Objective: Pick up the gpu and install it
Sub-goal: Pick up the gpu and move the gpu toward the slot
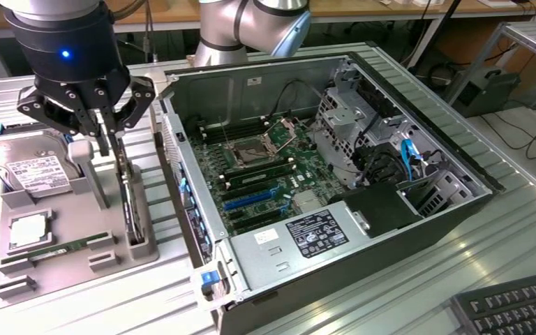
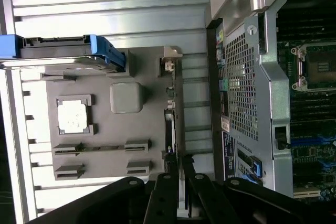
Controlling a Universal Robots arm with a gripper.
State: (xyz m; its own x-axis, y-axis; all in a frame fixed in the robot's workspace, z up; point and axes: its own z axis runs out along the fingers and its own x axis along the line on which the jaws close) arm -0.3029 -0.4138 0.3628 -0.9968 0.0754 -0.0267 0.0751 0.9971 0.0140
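Observation:
The gpu (image 1: 136, 209) is a thin dark card standing on edge in a slot along the grey tray's (image 1: 68, 269) side nearest the computer case (image 1: 454, 202). In the wrist view the gpu (image 2: 169, 129) appears edge-on, with its silvery bracket at the far end. My gripper (image 1: 109, 160) hangs straight over the card, its black fingers close together and in line with the card's top edge. In the wrist view the gripper (image 2: 176, 163) sits over the card's near end. I cannot tell whether the fingers touch the card. The card still rests in its slot.
On the tray (image 2: 105, 124) lie a hard drive (image 1: 35, 171) in a blue caddy (image 2: 63, 51), a processor chip (image 2: 72, 115) and a green memory stick (image 1: 58, 248). The open case shows the motherboard with blue slots (image 1: 249, 199). A keyboard (image 1: 515, 307) lies at the exterior view's lower right.

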